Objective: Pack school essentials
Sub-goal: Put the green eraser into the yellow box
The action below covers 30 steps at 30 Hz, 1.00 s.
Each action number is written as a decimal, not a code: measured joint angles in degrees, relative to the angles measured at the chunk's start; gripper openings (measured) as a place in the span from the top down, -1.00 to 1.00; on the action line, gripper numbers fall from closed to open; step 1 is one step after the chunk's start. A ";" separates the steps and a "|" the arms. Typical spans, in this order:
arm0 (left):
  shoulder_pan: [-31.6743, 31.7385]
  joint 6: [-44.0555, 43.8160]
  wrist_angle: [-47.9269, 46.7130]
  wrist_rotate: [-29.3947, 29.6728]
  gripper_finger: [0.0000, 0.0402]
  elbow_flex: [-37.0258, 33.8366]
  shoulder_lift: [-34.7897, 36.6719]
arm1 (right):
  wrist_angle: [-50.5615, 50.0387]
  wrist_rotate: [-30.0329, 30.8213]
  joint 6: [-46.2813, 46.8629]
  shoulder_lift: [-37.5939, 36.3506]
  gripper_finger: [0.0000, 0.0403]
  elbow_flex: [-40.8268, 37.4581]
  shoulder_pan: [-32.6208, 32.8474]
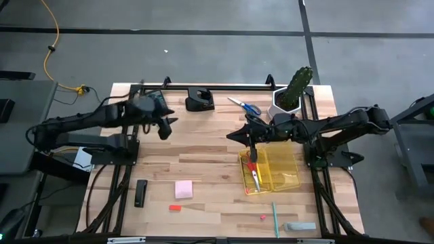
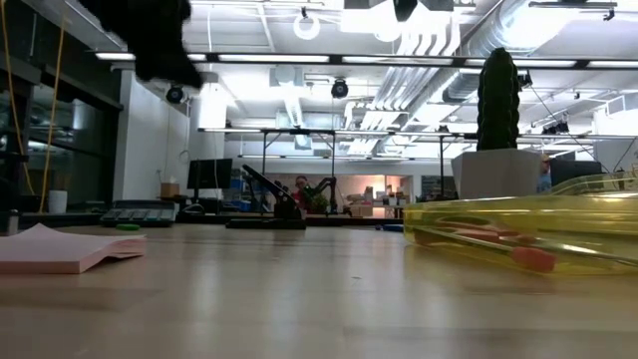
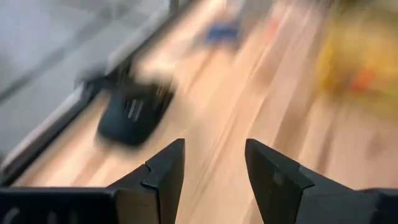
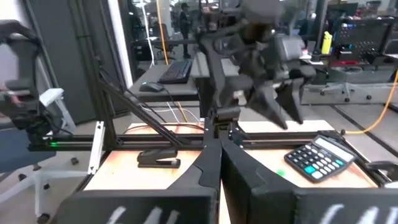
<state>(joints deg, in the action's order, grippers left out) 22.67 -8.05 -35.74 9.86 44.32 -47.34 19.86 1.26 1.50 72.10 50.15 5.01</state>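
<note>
Red-handled scissors [image 1: 253, 169] in tray [image 1: 288, 177] | left fingers [image 3: 165, 177] released, view blurred | right fingers [image 4: 205, 174] clenched

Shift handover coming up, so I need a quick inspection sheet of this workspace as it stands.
Surface: wooden table, bare in the middle.
Job's things: red-handled scissors in the yellow tray; blue-handled scissors near the far edge; calculator in the far left corner; pink sticky pad, small red piece and teal pen near the front.
Clutter: cactus in a white pot; black stapler; black bar-shaped object.
Grippers: left gripper open, empty, above the table's left side; right gripper shut, over the tray's far left corner.
Cables: yellow cable on the floor, off the table.
Surroundings: workshop with desks.
</note>
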 joint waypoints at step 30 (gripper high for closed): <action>14.87 53.53 -15.12 4.22 -0.15 0.78 -41.83 | -2.08 0.00 0.99 0.00 1.00 0.00 -0.48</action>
<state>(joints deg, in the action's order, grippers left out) 37.54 45.49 -50.85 14.08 45.10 -89.17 17.78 1.26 2.49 72.10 50.15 4.54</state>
